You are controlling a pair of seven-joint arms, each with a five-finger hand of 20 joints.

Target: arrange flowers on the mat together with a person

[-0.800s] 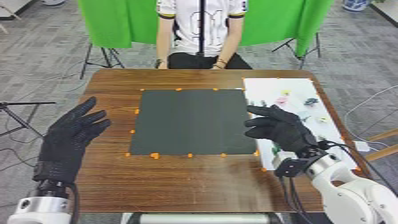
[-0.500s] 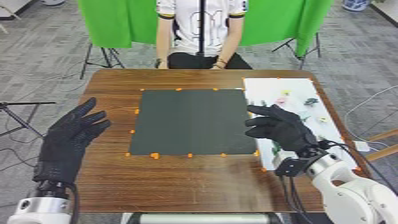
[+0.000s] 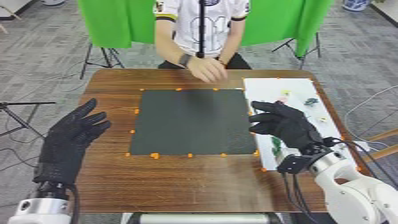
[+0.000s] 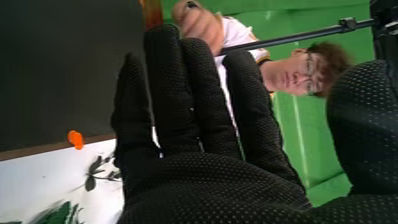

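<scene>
Left to right: the left hand (image 3: 75, 129), fingers extended and relaxed, is unchanged above the counter (image 3: 195, 187); the dark mat (image 3: 191, 122) lies as before; a person's hand (image 3: 210, 71), previously in the lap, now extends over the far edge; the right hand (image 3: 286, 126), loosely unfolded, has shifted slightly rightward, near flowers (image 3: 311, 101) on the white sheet (image 3: 265, 87).

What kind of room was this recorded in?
Probably a robotics lab or recording studio rather than a home: a green backdrop hangs behind the person, tripod stands are set up on the floor, and loose cables run across the gray carpet-like flooring.
</scene>
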